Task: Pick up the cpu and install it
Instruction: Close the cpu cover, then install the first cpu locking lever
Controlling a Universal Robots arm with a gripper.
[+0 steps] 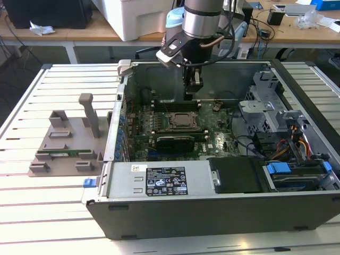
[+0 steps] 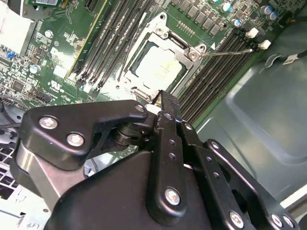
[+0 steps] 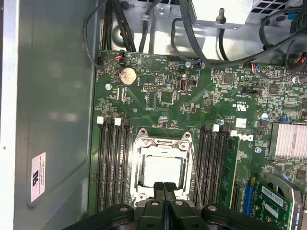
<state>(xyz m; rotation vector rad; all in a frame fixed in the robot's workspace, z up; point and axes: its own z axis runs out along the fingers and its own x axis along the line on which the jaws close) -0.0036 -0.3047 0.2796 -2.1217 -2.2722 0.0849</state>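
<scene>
Black jaws pressed together, empty, hovering above one silver cpu (image 3: pixel 161 168) seated in one motherboard socket (image 3: pixel 161 141)

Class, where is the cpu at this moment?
In the first wrist view, the cpu lies inside the socket frame on the green motherboard, between two banks of black memory slots, with the tool close above it.

cpu (image 3: pixel 160 168) one edge | hidden behind gripper (image 3: pixel 163 185) | seating perhaps indiscernible
</scene>
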